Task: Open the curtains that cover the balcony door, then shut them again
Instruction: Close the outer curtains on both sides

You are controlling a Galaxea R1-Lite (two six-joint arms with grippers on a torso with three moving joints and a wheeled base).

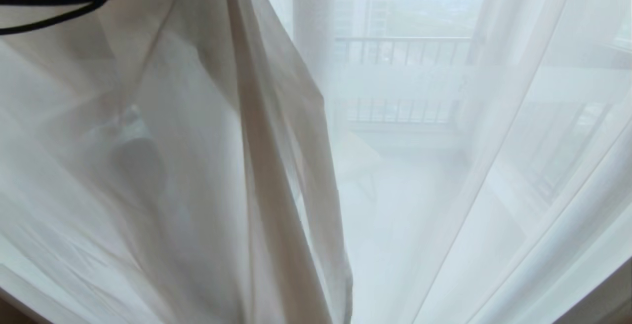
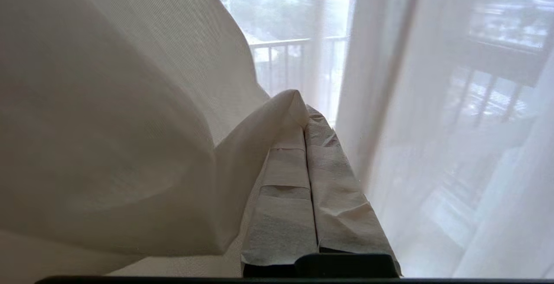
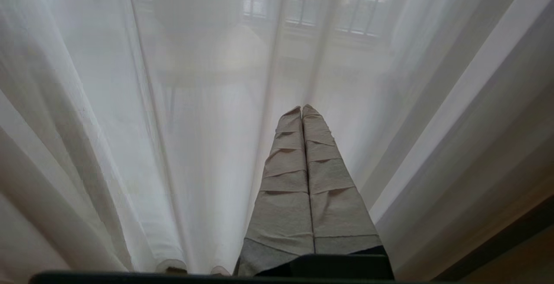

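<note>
My left hand point(image 2: 305, 115) is closed, with a fold of the sheer curtain point(image 2: 130, 124) pinched in its tip from ten o'clock. My right hand point(image 3: 301, 110) is closed too, the curtain hanging just beyond at twelve.

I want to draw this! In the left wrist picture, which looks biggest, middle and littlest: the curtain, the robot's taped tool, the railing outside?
1. The sheer curtain: it fills nearly the whole picture.
2. The left tool, shut on a curtain fold.
3. The balcony railing, seen through the fabric.

The tool sits close to the camera and the railing far off, so that order is only how they look.
</note>
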